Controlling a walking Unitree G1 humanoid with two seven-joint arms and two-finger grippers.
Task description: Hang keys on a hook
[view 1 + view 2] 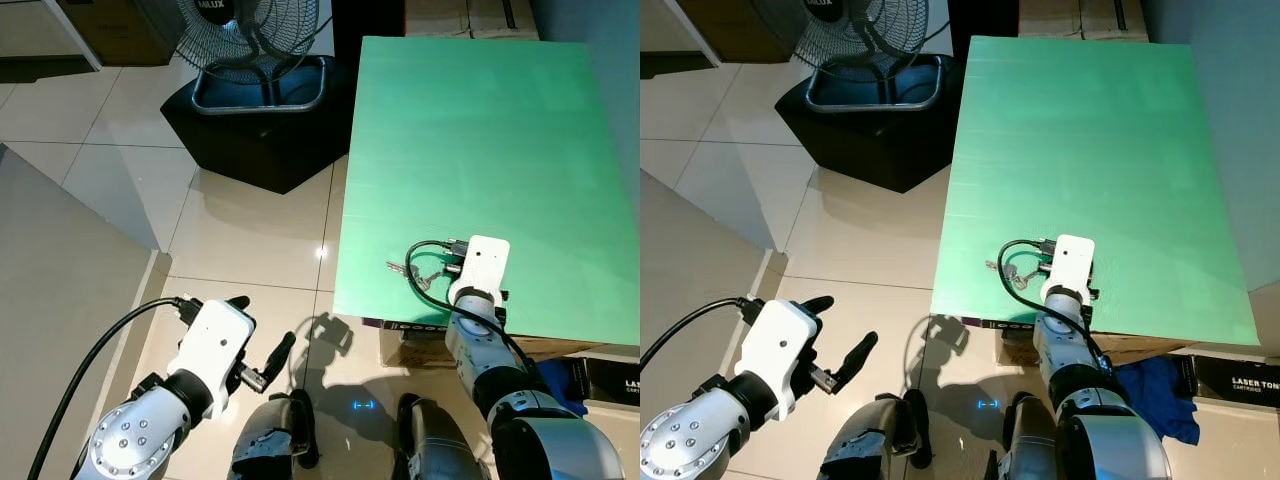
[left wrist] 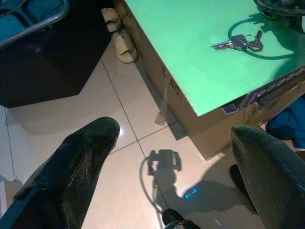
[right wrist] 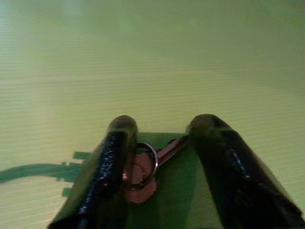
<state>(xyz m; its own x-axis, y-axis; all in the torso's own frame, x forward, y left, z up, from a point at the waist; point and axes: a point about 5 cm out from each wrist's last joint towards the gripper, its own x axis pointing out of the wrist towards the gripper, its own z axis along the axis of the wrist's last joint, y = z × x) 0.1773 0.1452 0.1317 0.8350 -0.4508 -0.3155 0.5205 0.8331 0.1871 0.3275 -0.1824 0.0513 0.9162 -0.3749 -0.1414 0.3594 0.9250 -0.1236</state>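
Note:
A small bunch of keys (image 1: 408,271) on a ring lies flat on the green table top (image 1: 480,130), close to its near edge. My right gripper (image 3: 164,126) is down over the keys (image 3: 143,169), open, with one black finger on each side of the bunch; one finger touches the ring. My left gripper (image 1: 262,330) hangs open over the tiled floor, left of the table, holding nothing. Its wrist view looks across at the keys (image 2: 238,43) on the table's corner. No hook can be made out.
A standing fan (image 1: 250,40) on a black base stands on the floor beyond the table's left side. Cardboard boxes (image 2: 190,102) sit under the table, pale slippers (image 2: 121,36) beside them. A blue cloth (image 1: 1150,390) and a black box (image 1: 1240,380) lie at the lower right.

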